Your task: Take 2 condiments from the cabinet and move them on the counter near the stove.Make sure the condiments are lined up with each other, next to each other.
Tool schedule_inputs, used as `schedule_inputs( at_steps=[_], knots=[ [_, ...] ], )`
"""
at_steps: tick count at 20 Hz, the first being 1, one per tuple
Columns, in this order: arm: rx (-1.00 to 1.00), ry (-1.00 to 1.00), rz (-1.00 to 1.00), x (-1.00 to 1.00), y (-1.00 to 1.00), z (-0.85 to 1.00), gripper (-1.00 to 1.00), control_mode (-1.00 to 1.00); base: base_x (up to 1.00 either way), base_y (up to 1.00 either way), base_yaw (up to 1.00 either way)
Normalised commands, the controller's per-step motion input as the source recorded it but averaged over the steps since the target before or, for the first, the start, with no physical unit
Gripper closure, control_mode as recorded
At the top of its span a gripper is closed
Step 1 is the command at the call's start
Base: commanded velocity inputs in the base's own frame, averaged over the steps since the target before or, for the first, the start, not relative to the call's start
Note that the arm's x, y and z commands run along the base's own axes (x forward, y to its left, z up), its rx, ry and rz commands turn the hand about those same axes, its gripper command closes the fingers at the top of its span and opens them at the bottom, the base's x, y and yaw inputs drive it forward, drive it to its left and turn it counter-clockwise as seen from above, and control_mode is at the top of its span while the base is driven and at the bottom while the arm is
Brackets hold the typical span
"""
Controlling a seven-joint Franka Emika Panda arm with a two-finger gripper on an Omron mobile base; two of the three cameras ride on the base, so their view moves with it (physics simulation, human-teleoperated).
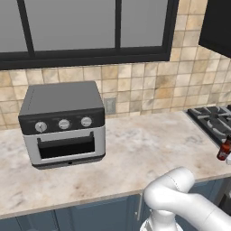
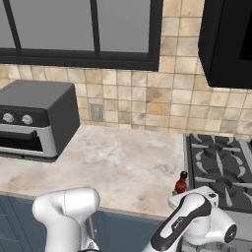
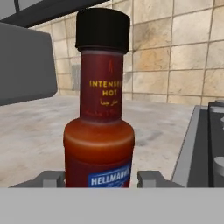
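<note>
Hot-sauce bottle (image 3: 99, 118) stood upright centre-frame in hand view, w/ gripper (image 3: 99, 178) fingers on either side of its base; couldn't tell if they were pinching it. In right base view the bottle (image 2: 181, 184) sat at lower centre-right on counter (image 2: 123, 162) front edge, just beside stove (image 2: 221, 165). Toaster oven (image 1: 63, 124) at left of left base view, well apart from the bottle.

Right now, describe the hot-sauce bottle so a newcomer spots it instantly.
Find the stove at the right end of the counter. Just left of it, near the counter's front edge, the hot-sauce bottle stands upright, with the gripper at its base. It is slim and red, with a black cap and an "Intensely Hot" label.
</note>
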Motion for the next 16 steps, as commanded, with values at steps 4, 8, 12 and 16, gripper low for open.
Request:
schedule_inputs(
  at_steps=[4, 8, 12, 16],
  knots=[
    [0.0, -0.01, 0.0, 0.0, 0.0, -0.01, -1.0, -1.0, 0.0, 0.0, 0.0],
    [0.0, 0.0, 0.0, 0.0, 0.0, 0.0, -1.0, -1.0, 0.0, 0.0, 0.0],
    [0.0, 0.0, 0.0, -0.05, 0.0, 0.0, -1.0, -1.0, 0.0, 0.0, 0.0],
    [0.0, 0.0, 0.0, -0.12, 0.0, 0.03, -1.0, -1.0, 0.0, 0.0, 0.0]
  ],
)
